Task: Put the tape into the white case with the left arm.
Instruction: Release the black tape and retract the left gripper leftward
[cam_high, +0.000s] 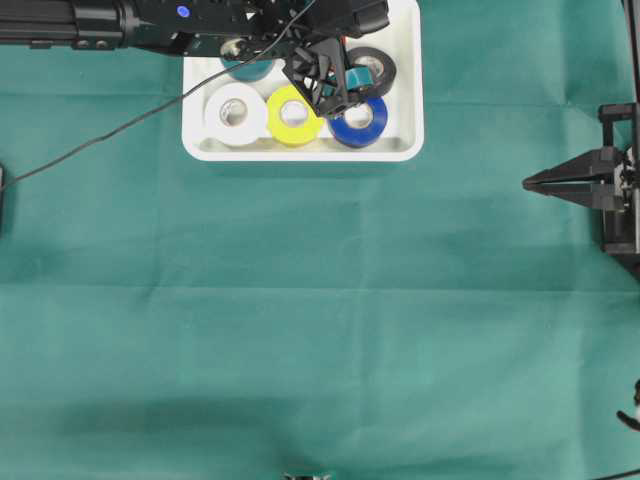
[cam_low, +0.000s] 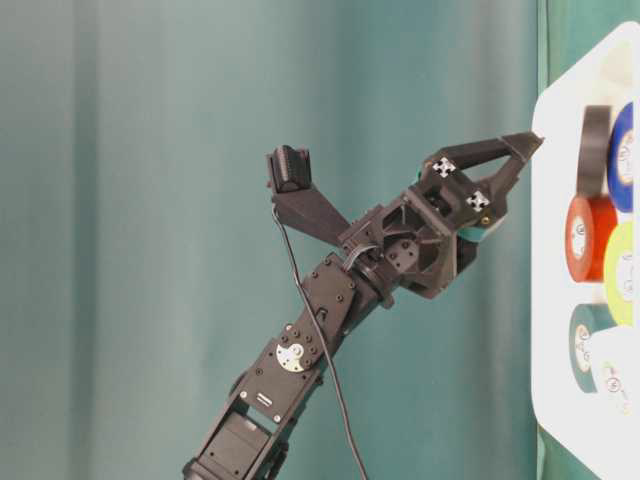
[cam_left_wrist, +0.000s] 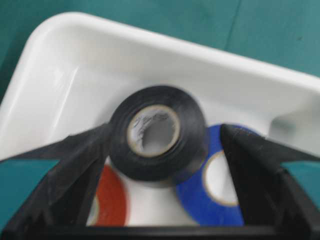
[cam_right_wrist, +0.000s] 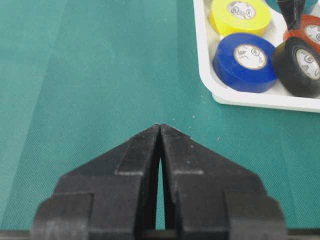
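Reaching in from the left edge, the left arm angles down over the white case, its gripper spread either side of the black tape. That roll leans on the blue roll inside the case. Right gripper pressed together over the green cloth.

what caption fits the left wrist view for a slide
Open left end effector over the black tape roll in the white case, beside blue and red rolls.

Left arm reaches over the white case holding tape rolls.
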